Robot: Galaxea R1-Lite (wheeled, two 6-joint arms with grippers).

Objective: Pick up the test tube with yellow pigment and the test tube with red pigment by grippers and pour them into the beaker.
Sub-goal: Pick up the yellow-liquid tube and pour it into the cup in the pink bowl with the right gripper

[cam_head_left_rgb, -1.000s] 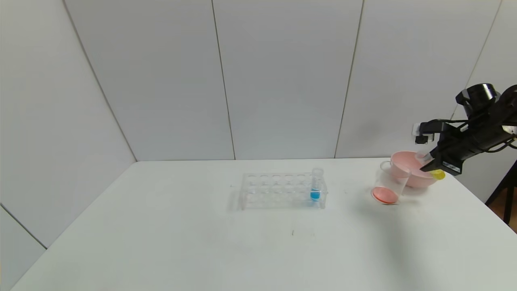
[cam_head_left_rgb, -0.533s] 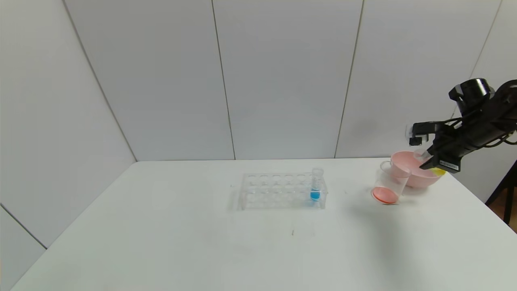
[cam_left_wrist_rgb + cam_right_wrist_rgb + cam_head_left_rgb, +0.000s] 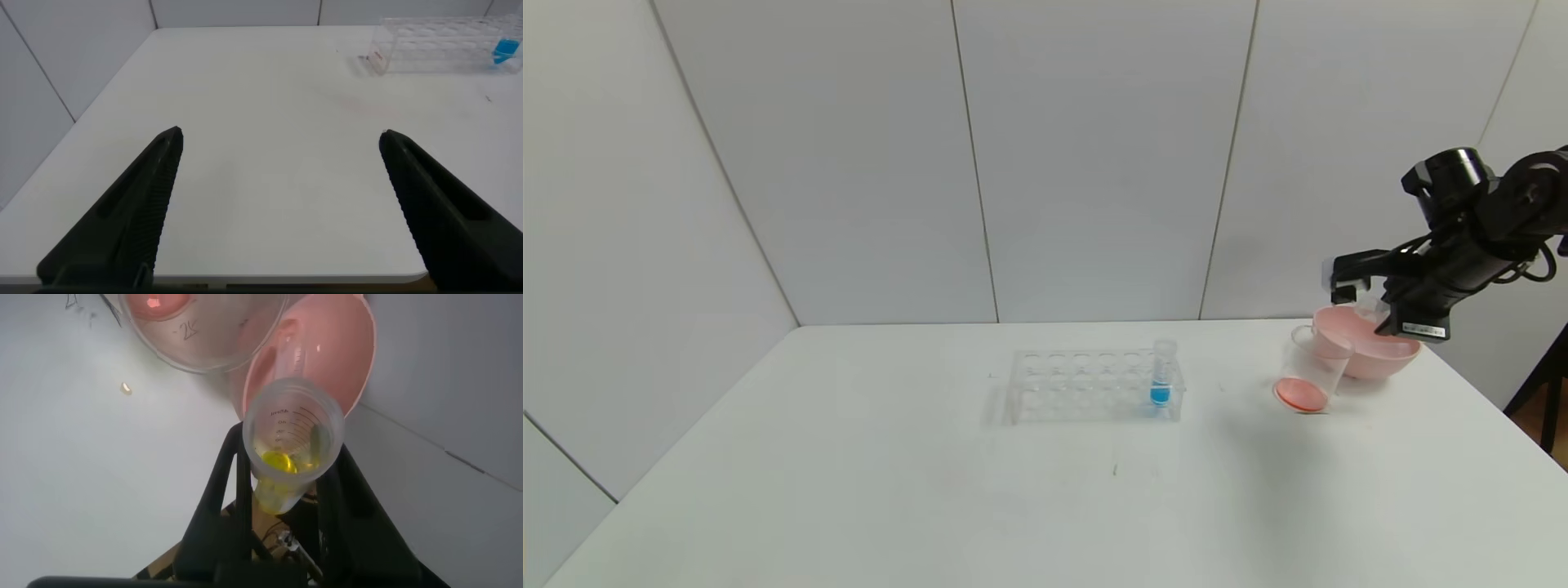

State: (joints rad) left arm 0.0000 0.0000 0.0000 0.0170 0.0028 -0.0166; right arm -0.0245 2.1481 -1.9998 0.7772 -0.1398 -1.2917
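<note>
My right gripper is shut on the test tube with yellow pigment and holds it tilted above the pink bowl, mouth toward the beaker. In the right wrist view the tube sits between my fingers, with yellow liquid inside. Its mouth faces the beaker. The beaker stands on the table, touching the bowl, with red-orange liquid at its bottom. The test tube with red pigment lies in the pink bowl. My left gripper is open and empty, well above table height, at the table's near left.
A clear many-holed rack stands mid-table with a blue-tipped tube at its right end; it also shows in the left wrist view. The table's right edge is close behind the bowl. Grey wall panels stand behind.
My right arm has risen and moved left over the bowl, tipping the yellow tube further. The yellow tip is now hidden behind the gripper in the head view.
</note>
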